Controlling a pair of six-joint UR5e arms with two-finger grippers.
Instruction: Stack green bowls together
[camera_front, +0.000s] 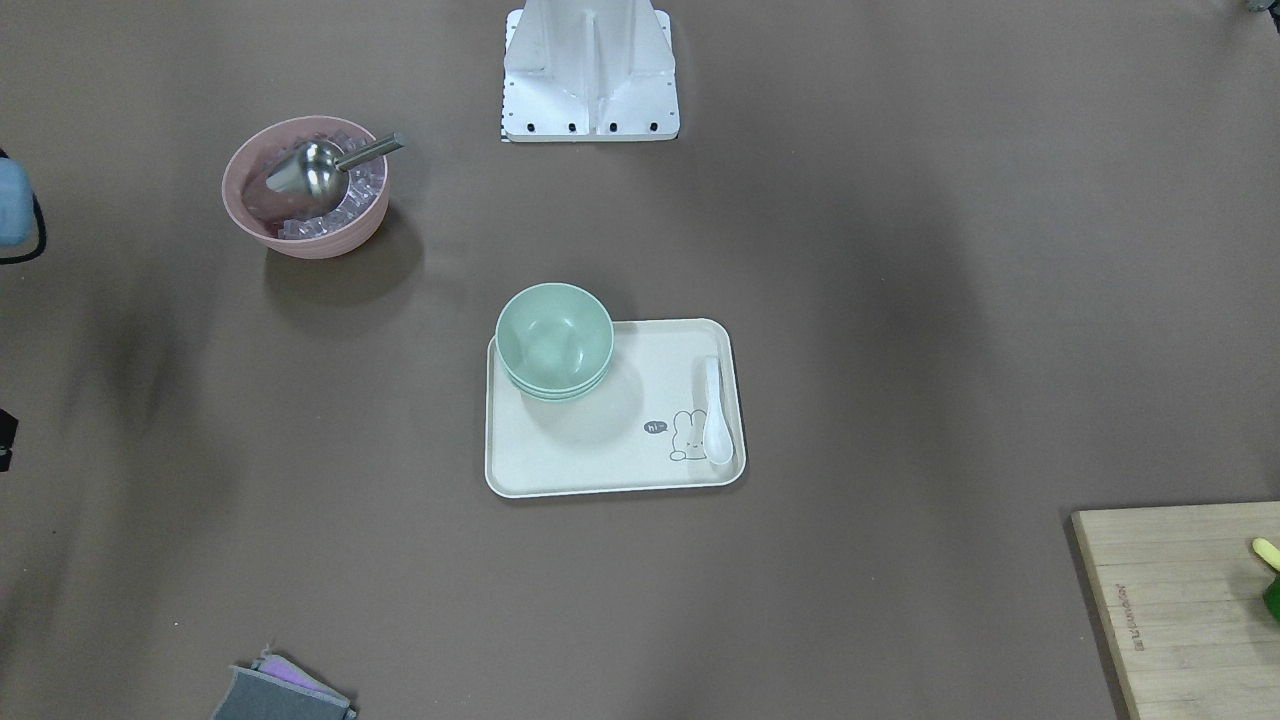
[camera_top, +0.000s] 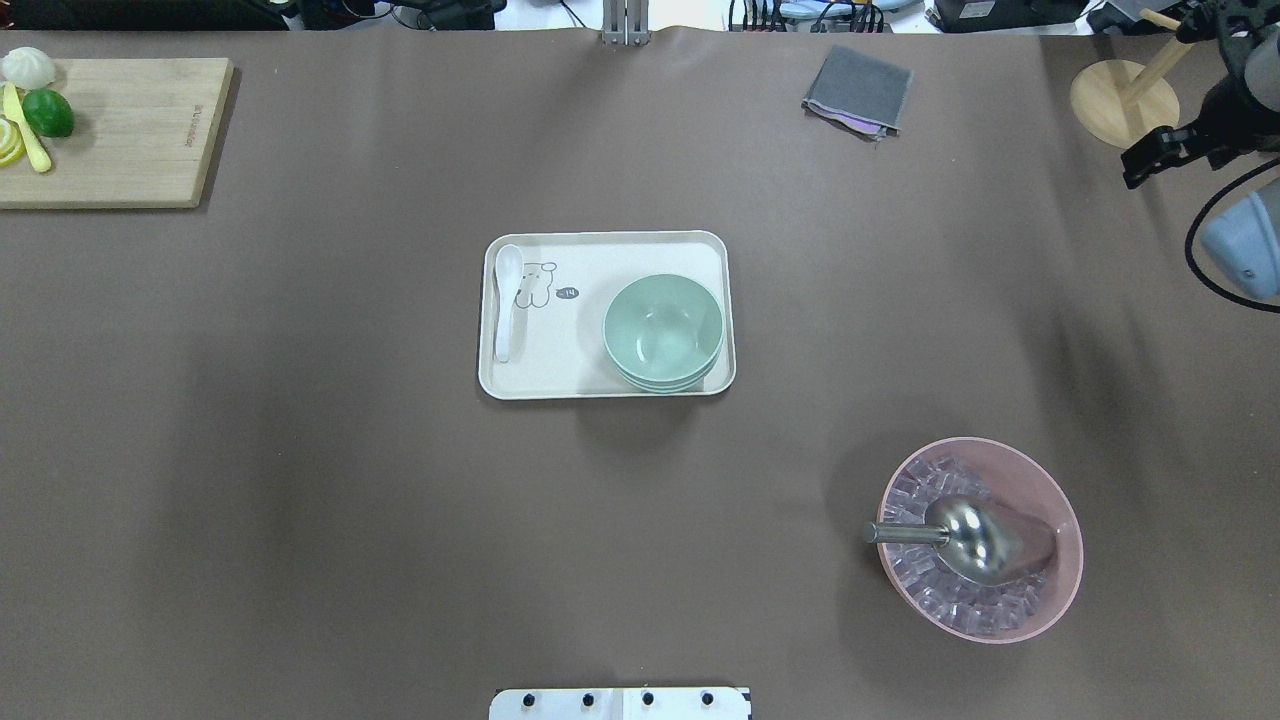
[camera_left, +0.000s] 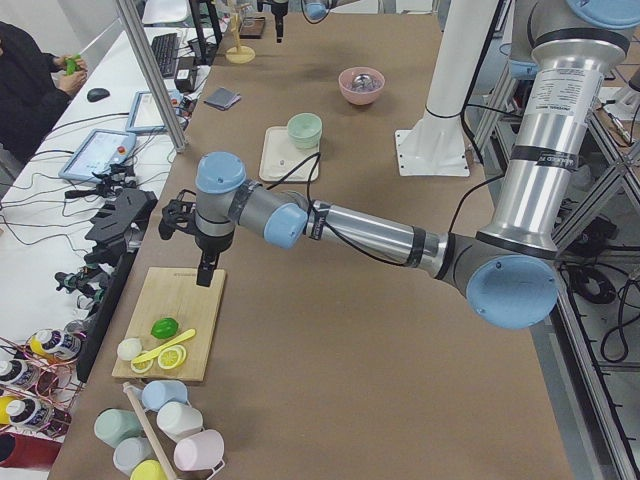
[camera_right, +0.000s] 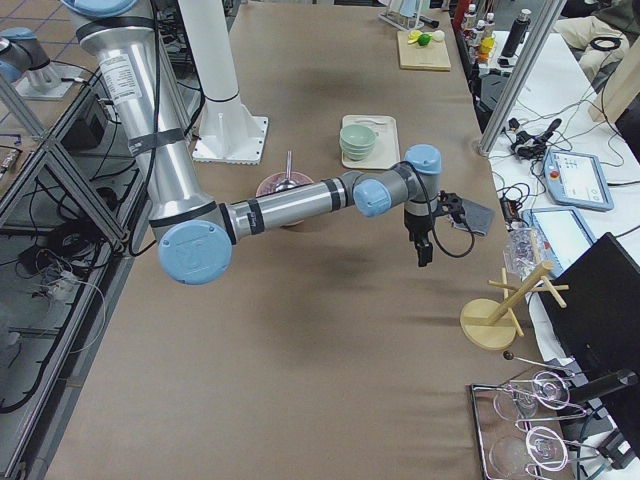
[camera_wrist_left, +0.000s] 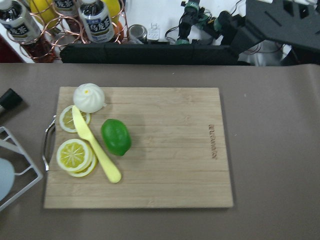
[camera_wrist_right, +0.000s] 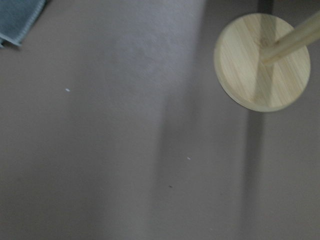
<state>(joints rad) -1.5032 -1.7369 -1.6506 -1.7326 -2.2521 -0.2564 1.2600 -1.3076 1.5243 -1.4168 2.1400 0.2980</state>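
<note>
The pale mint-green bowls (camera_front: 554, 335) sit nested in one upright stack on the cream tray (camera_front: 600, 462), at its corner nearest the robot's right. The stack also shows in the overhead view (camera_top: 663, 328) and, small, in both side views (camera_left: 304, 128) (camera_right: 358, 140). My left gripper (camera_left: 205, 272) hangs far from them over the wooden cutting board (camera_left: 175, 330); I cannot tell whether it is open. My right gripper (camera_right: 424, 250) hangs over bare table near the wooden stand (camera_right: 492, 322), far from the bowls; its jaws are not clear either.
A white spoon (camera_top: 505, 300) lies on the tray's other end. A pink bowl (camera_top: 1060, 590) with ice and a metal scoop (camera_top: 975, 535) stands near the robot's right. A grey cloth (camera_top: 858, 90) lies at the far side. The board (camera_wrist_left: 165, 150) holds a lime, lemon slices and a knife.
</note>
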